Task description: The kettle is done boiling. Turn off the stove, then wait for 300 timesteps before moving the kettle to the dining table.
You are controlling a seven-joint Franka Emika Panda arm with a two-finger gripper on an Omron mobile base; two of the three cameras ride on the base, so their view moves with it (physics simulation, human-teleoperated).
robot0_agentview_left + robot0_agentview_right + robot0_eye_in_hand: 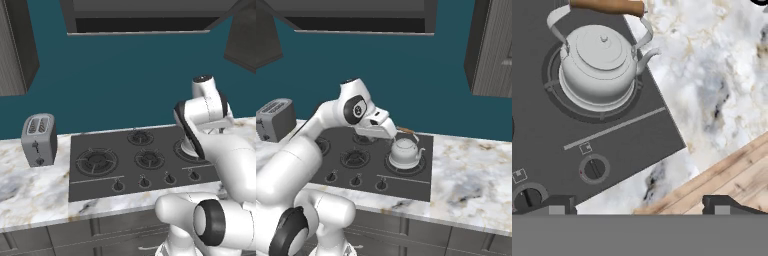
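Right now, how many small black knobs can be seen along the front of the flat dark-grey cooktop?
4 in the left base view: one front left, two in the middle, one beside the white arm. The arm hides no fifth.

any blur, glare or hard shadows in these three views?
Left base view: sharp, flat light, arm hides the stove's right burner. Right base view: crisp, soft sheen on the kettle. Hand view: no blur, only faint shading around the kettle's base.

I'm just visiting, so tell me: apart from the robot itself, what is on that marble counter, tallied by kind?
kettle: 1
toaster: 1
stove: 1
Total: 3
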